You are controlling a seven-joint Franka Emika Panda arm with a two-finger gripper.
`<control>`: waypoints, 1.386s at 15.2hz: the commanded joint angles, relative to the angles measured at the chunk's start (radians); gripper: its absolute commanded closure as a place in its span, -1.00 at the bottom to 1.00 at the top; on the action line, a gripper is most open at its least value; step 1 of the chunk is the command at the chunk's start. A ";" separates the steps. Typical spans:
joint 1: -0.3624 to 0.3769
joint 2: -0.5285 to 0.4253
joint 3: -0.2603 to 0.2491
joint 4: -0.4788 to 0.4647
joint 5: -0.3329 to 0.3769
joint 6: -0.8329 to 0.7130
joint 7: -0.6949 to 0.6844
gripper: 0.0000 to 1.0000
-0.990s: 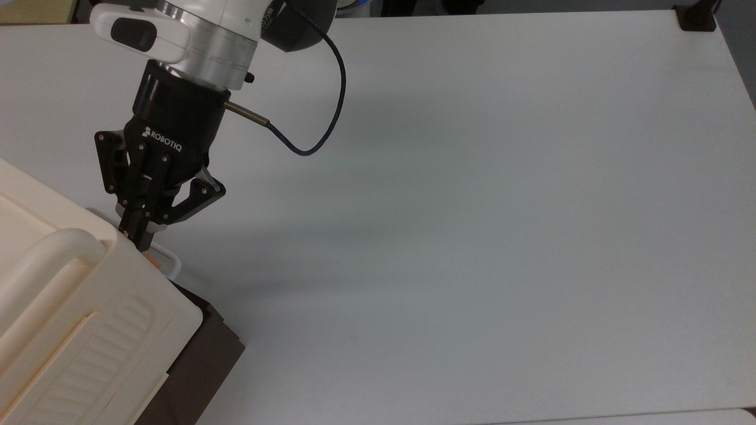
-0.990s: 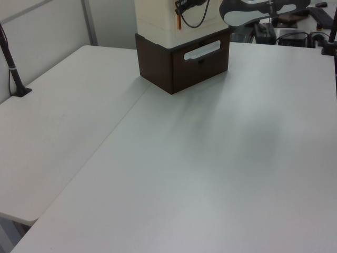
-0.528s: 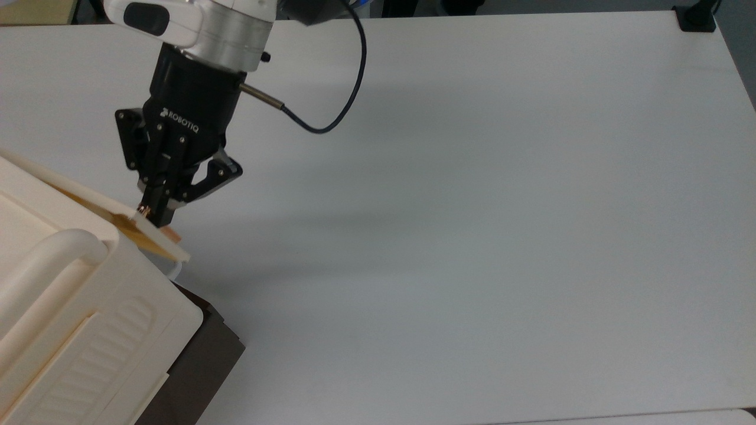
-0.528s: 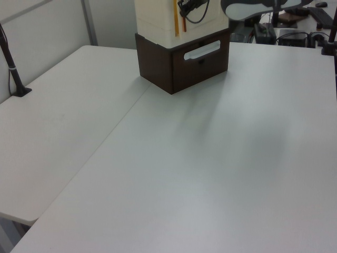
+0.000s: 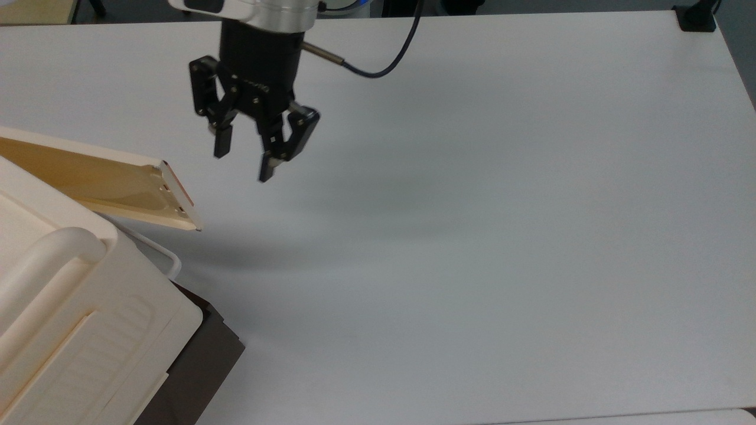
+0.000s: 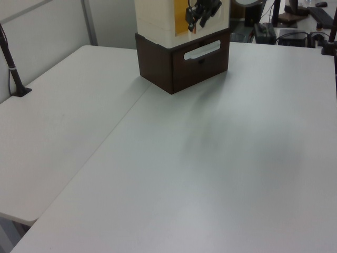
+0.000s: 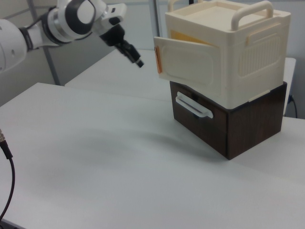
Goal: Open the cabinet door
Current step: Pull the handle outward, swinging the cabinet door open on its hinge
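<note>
The cabinet door point(image 5: 100, 186) stands swung out from the cream cabinet point(image 7: 238, 52) at the top view's nine o'clock, its tan-yellow inner face and reddish-brown edge strip point(image 5: 180, 198) turned up toward the camera; in the right view the door point(image 7: 188, 62) hangs ajar at about eleven o'clock of the dark brown base point(image 7: 238, 124). A second ago the door lay shut with the fingertips pinched at its free edge; half a second ago it was cracked open and being drawn outward; now it gapes wide and the gripper point(image 5: 244, 158) has let go, its fingers spread apart and empty, lifted off toward one o'clock of the door's free edge and apart from it. By my judgement the opening is essentially done and the arm is backing away. The hinge side of the door is cut off at the top view's left border, so its full swing cannot be read there. In the left view the gripper point(image 6: 199, 20) overlaps the cabinet front, and the door shows as a cream panel behind it.
</note>
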 commanded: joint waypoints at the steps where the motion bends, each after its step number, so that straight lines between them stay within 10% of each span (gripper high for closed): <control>1: 0.022 -0.072 0.015 -0.037 0.080 -0.150 -0.124 -1.00; 21: -0.067 -0.025 -0.020 0.044 0.097 0.396 -0.155 -1.00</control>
